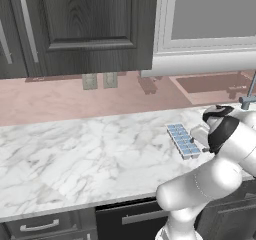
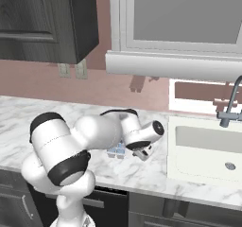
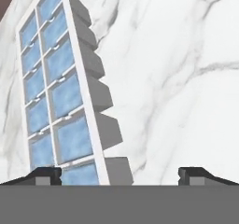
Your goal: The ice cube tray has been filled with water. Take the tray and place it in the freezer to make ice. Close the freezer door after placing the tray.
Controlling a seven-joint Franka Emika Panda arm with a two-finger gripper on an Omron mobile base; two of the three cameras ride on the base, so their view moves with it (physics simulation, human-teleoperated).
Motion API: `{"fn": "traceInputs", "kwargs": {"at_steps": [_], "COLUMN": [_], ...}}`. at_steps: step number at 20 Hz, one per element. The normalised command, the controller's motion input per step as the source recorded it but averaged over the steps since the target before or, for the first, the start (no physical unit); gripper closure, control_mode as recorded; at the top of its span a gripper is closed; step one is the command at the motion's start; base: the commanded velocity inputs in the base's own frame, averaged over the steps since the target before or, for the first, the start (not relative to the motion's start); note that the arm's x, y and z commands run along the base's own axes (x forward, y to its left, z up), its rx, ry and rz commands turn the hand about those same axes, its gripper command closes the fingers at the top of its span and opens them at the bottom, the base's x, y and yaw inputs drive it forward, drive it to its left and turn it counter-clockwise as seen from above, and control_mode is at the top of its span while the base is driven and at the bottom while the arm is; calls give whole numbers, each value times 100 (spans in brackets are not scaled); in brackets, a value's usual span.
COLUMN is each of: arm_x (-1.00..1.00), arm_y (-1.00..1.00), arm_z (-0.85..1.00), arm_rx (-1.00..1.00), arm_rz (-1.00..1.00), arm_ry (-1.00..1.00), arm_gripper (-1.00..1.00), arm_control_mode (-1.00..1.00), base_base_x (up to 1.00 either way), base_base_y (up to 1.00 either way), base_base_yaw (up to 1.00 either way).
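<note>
The ice cube tray lies flat on the marble counter, a white tray with two rows of cells of pale blue water. In the hand view the tray runs away from the left fingertip, with its near end by that fingertip. My gripper is open, low over the counter at the tray's right side, with the tray's right edge and some marble between the tips. In the left base view the gripper hangs just right of the tray. The arm covers most of the tray in the right base view. The freezer and its door are out of view.
A white sink with a grey faucet lies to the right of the tray. Dark wood-grain wall cabinets hang above the counter, and a window sits over the sink. Dark drawers run under the counter's front edge.
</note>
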Motion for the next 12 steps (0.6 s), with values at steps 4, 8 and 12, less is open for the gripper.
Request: {"fn": "traceInputs", "kwargs": {"at_steps": [4,8,12], "arm_x": [4,2,0], "arm_y": [0,0,0], "arm_z": [-21,-7,0], "arm_rx": [0,0,0], "arm_rz": [10,10,9], "arm_ry": [-5,-5,-4], "arm_gripper": [-100,-100,-100], "arm_control_mode": [-100,-100,-100], "base_base_x": [0,0,0], "base_base_y": [0,0,0], "base_base_yaw": [0,0,0]}}
